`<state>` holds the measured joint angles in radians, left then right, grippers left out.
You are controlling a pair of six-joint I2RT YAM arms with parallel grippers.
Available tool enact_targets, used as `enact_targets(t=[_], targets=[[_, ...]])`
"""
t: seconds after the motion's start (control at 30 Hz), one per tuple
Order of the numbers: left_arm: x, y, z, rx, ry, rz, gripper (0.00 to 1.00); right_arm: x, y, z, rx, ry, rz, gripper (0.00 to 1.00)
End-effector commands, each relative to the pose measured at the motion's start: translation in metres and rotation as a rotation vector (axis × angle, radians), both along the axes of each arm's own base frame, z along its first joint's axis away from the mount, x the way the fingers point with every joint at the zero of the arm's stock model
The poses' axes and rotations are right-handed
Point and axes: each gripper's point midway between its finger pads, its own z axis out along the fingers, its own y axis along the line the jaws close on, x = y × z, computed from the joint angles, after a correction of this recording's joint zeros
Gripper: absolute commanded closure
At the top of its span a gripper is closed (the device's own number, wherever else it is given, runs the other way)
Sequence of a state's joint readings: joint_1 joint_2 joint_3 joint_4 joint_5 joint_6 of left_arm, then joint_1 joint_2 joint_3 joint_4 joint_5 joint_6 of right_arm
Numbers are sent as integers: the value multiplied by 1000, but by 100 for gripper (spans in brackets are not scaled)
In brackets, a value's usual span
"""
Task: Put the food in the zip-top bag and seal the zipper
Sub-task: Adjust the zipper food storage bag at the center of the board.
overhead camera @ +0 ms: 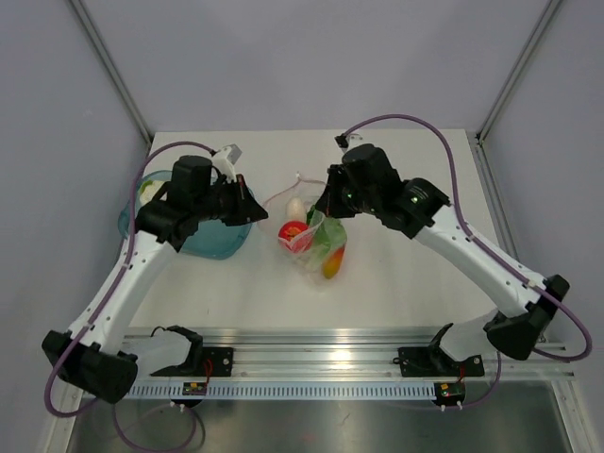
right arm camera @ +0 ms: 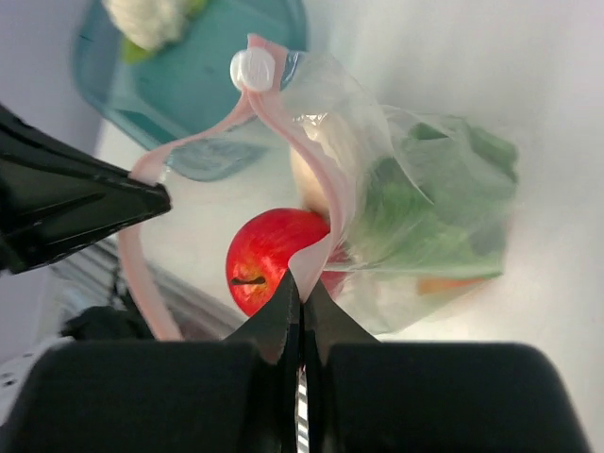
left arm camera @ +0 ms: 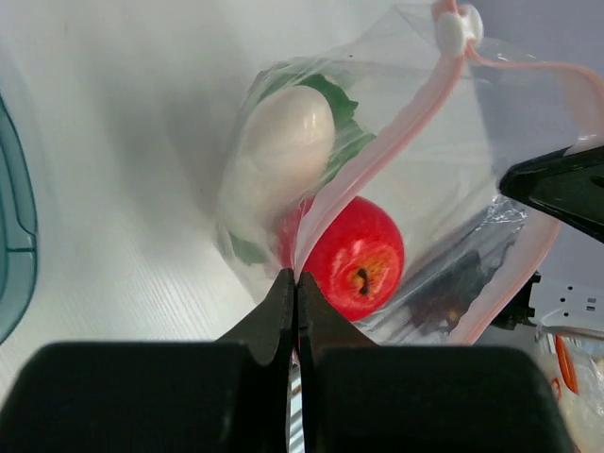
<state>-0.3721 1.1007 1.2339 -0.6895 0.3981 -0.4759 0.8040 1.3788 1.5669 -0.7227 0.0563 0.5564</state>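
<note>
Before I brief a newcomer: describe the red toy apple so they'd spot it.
At the white table's centre lies a clear crinkly bag. The red apple sits at its open mouth, beside a cream oval piece; it alone is red, with a dark stem dimple.

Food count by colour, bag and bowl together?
Red: 1, the apple
Cream: 2, the egg in the bag, the lumpy piece in the bowl
Green: 1, the leafy piece
Orange: 1, the orange piece
Total: 5
</note>
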Motion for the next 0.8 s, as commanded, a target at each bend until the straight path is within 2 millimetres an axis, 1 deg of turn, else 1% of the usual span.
enact_targets(t=[0.0,0.03,0.07,0.1,0.13,0.2,0.27,0.3,0.33,0.37,0.4,0.43,0.47,0.5,0.57,0.6,0.63,0.67,0.7,0.73,0.77], targets=[[5,-19,22,-63,-20,-77,100,23,-13,-11,-150,-7,-70,100],[4,-19,35,-65,-42,-82,100,24,-11,4,-136,-33,-60,100],[4,-19,50,-70,-74,-86,100,24,-9,37,-83,-90,-52,100],[3,-19,81,-95,-144,-92,100,21,-6,52,-56,-119,-19,100],[-2,-19,93,-111,-165,-105,100,19,-6,74,-10,-158,-12,100],[-7,-20,109,-136,-196,-119,100,11,-2,84,31,-164,22,100],[-12,-22,103,-148,-183,-132,100,8,0,69,48,-148,31,100],[-12,-22,92,-144,-160,-128,100,7,3,56,55,-115,30,100],[-8,-25,56,-128,-91,-125,100,6,3,39,45,-87,25,100],[-10,-28,39,-139,-42,-131,100,6,5,-5,-5,-19,21,100],[-10,-31,20,-138,-1,-137,100,6,6,-28,-25,28,11,100],[-11,-35,-12,-127,70,-137,100,7,7,-65,-79,88,6,100],[-11,-36,-23,-119,92,-140,100,9,6,-76,-106,109,-2,100],[-9,-38,-32,-107,118,-142,100,12,5,-81,-134,118,-13,100],[-5,-41,-10,-109,68,-155,100,19,10,-64,-152,103,-1,100],[-7,-40,0,-99,52,-156,100,20,14,-50,-130,80,9,100],[-3,-37,13,-80,5,-142,100,23,18,-17,-74,20,17,100],[-2,-36,48,-95,-73,-143,100,21,20,-2,-45,-6,40,100],[-5,-34,57,-89,-84,-142,100,19,21,13,-18,-32,48,100],[-7,-31,71,-90,-119,-139,100,16,20,32,18,-64,55,100],[-9,-30,81,-97,-143,-139,100,14,19,37,33,-72,59,100]])
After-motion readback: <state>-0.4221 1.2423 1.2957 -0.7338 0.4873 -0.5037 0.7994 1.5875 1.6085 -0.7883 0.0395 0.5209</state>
